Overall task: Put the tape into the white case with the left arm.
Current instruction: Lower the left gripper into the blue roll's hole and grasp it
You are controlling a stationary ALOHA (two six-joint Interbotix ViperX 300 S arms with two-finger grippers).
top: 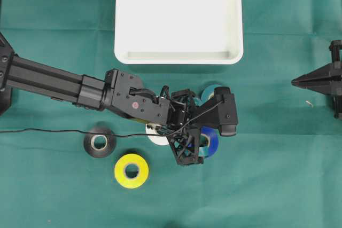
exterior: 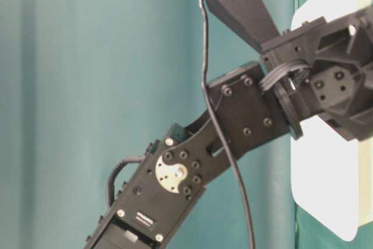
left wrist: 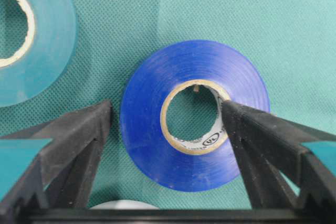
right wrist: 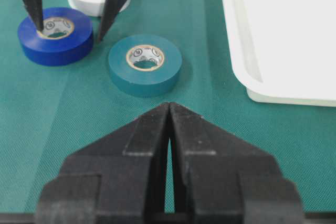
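blue tape [left wrist: 194,114] straddled by fingers [left wrist: 247,129] (one inside core)

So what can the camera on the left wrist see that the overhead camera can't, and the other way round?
Only the left wrist view shows how the left pincer straddles the blue tape roll: one finger inside the cardboard core, the other outside the rim, jaws apart.

Only the overhead view shows the white case with nothing in it, the black roll, the yellow roll and the right pincer parked at the far side.

Both show the blue roll, a teal roll beside it and the green cloth.
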